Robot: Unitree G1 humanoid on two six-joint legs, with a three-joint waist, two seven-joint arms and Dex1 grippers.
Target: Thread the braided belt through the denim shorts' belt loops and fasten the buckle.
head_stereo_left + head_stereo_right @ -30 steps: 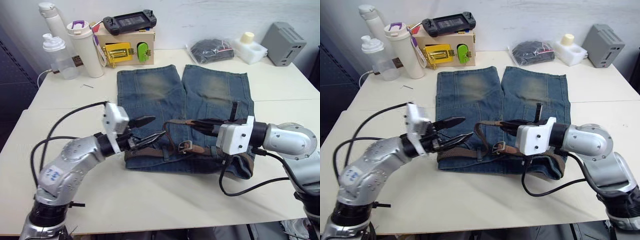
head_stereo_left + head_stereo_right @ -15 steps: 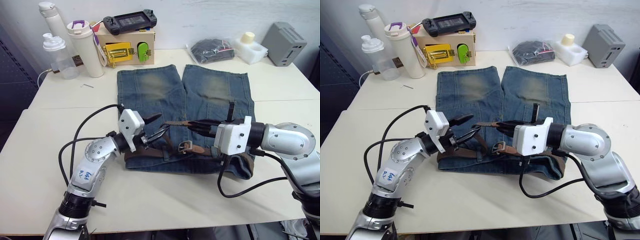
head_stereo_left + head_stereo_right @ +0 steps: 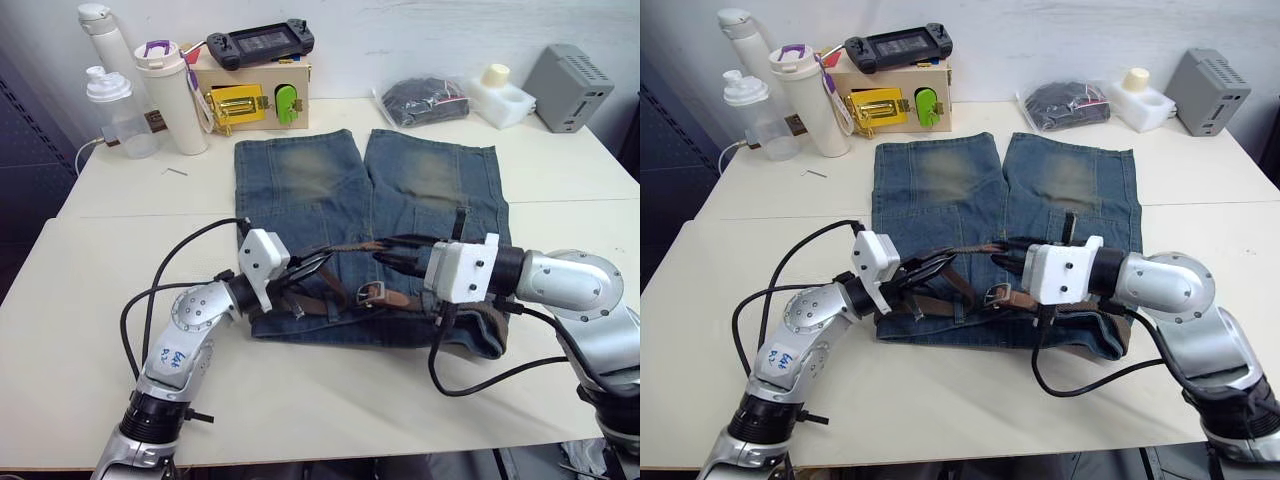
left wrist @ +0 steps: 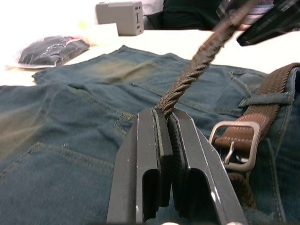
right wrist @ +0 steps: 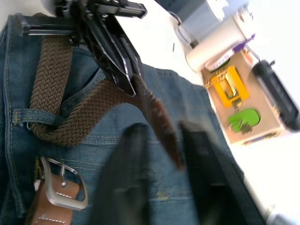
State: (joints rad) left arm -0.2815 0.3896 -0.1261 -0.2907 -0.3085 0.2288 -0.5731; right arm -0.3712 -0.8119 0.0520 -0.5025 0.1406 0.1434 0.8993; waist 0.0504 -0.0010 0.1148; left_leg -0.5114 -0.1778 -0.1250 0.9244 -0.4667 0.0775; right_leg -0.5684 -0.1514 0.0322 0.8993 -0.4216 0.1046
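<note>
Belt (image 3: 300, 301) on shorts (image 3: 300, 180) — mid-table (image 3: 560, 165)

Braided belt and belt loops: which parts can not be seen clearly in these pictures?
- Belt loops: in the left eye view, both arms cover parts of the waistband of the denim shorts.
- Braided belt: its tip leaves the top edge of the left wrist view.
- Right gripper: its fingers are blurred in the right wrist view.

Left hand (image 4: 161, 117) clamped, right hand (image 5: 161, 140) parted.
</note>
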